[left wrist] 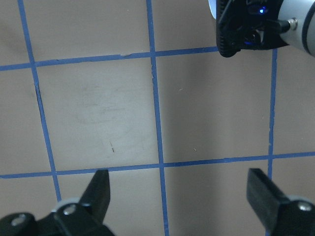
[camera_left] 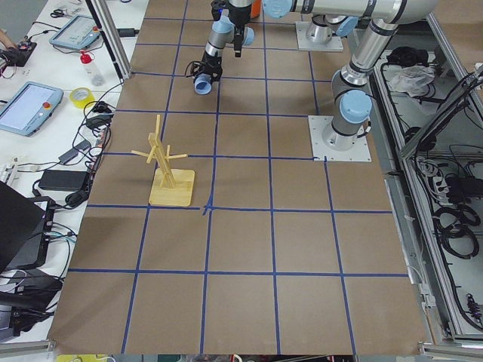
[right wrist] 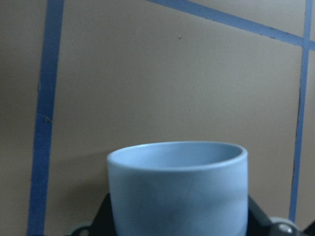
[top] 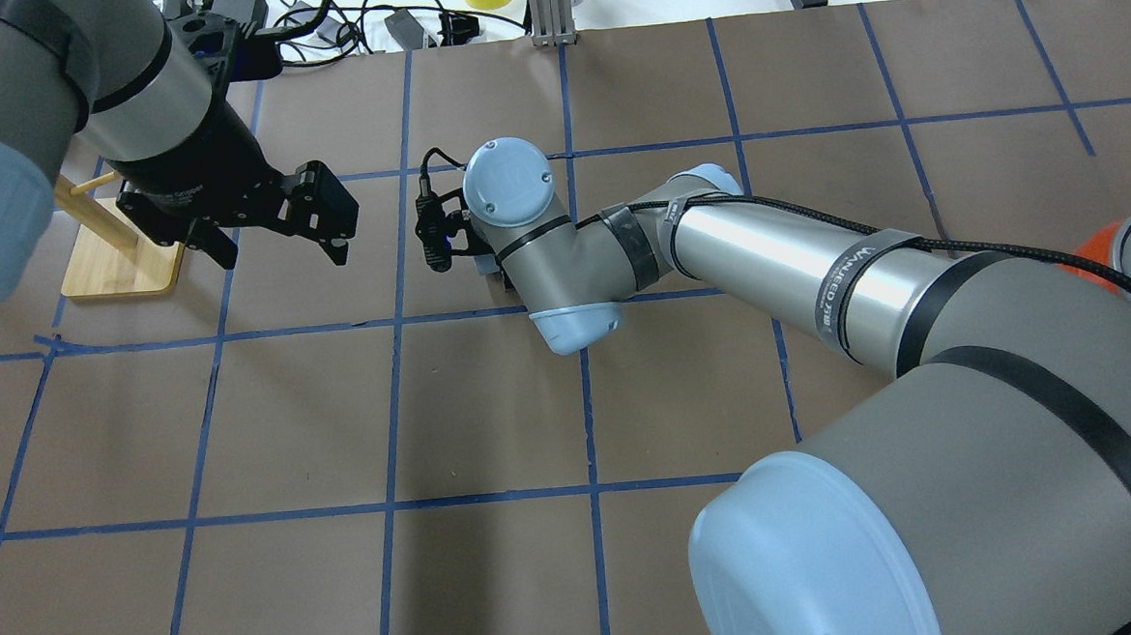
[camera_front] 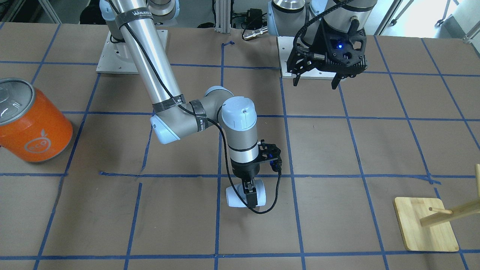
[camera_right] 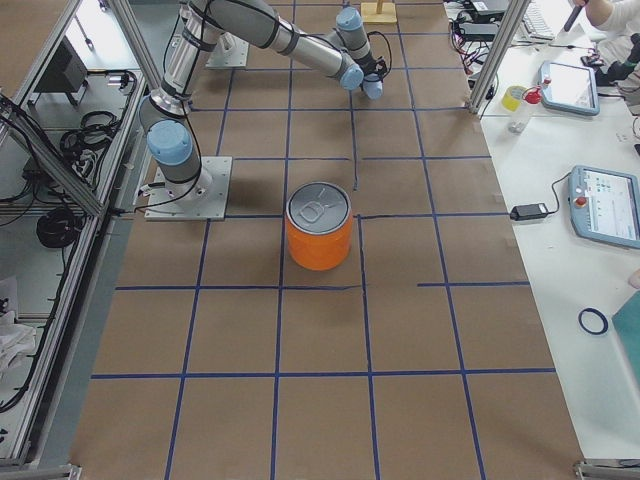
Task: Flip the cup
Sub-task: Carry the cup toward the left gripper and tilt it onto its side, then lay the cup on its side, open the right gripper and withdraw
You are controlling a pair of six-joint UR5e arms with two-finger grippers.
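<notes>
Orange can (camera_front: 32, 122), wooden peg stand (camera_front: 425, 228).

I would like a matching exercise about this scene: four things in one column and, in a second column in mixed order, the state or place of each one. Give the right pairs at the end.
Things:
1. cup
2. orange can
3. wooden stand
4. left gripper

States:
A. open, holding nothing, above the table
B. upright on the table, silver top up
C. on its side, clamped in the right gripper
D. flat base on the table, pegs sticking out

Pairs: 1-C; 2-B; 3-D; 4-A
</notes>
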